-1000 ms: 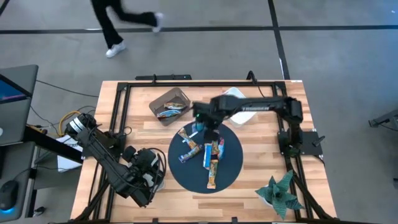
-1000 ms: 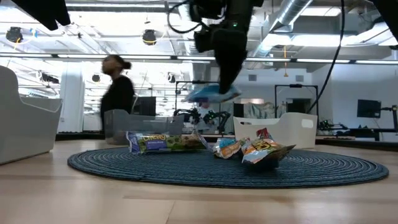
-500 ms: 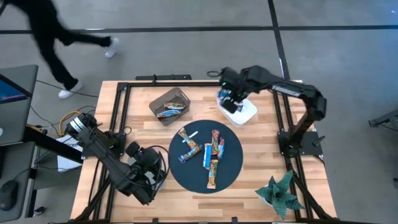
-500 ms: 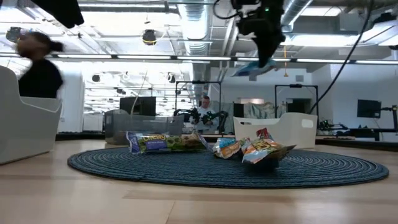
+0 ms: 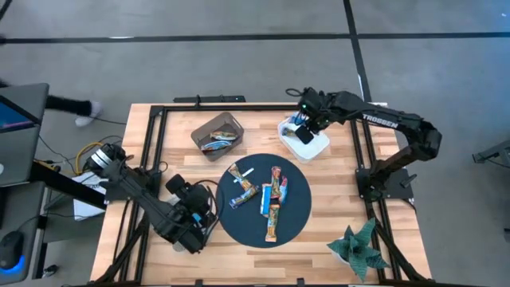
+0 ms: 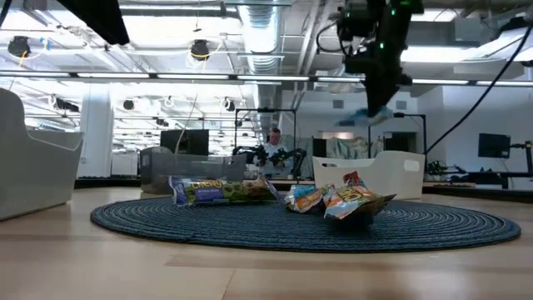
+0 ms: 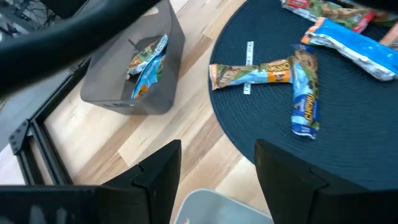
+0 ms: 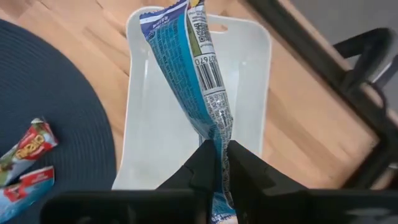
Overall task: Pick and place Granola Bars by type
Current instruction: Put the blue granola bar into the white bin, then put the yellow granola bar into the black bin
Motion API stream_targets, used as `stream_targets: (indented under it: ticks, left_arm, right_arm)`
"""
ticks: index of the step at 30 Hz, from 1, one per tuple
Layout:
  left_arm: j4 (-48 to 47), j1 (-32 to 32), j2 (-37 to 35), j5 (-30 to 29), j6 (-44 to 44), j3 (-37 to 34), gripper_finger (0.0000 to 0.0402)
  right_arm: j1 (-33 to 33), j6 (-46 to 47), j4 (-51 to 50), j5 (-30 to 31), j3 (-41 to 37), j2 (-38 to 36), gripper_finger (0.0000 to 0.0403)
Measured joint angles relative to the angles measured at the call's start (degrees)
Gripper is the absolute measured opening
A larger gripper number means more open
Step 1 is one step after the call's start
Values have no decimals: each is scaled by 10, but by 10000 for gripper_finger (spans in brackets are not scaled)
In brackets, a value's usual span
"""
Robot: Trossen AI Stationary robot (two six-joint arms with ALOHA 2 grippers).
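The left end effector (image 5: 194,226) has slid a bit closer to the round dark mat (image 5: 296,223) than it was a second ago. It is well above the table by the mat's left edge, fingers wide apart, holding nothing. The grey bin (image 5: 205,127) at the back has two granola bars (image 5: 220,140) inside. More snack bars (image 5: 269,194) lie on the mat just as before, next to a thin white stick (image 5: 243,174).

The right end effector (image 5: 303,125) was above the mat a second ago. Now it is above the white bin (image 5: 315,146), fingers pinched tight on the blue bar (image 8: 193,68), which hangs over that bin.

The blue bar is blurry in the low view. A person's shoe (image 5: 84,121) shows at the far left; the rest is cut off.
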Motion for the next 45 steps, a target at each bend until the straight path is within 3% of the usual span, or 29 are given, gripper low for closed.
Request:
stream_targets:
  ticks: [9, 16, 22, 29, 36, 45]
  left_arm:
    - [2, 27, 0, 13, 1, 0, 196]
    - [25, 27, 0, 20, -4, 0, 197]
    - [55, 29, 0, -6, -8, 0, 197]
    - [185, 72, 0, 29, 189, 0, 196]
    - [327, 152, 0, 128, 463, 0, 196]
    - [350, 275, 2, 265, 738, 0, 196]
  right_arm:
    - [-7, 0, 32, 0, -40, 37, 54]
    - [-18, -3, 23, -8, -43, 35, 145]
    - [8, -35, 44, -11, -43, -23, 218]
    - [90, -50, 74, -12, -43, -128, 232]
    - [178, -16, 65, -10, -43, -227, 216]
    - [329, 40, 65, -7, -42, -298, 206]
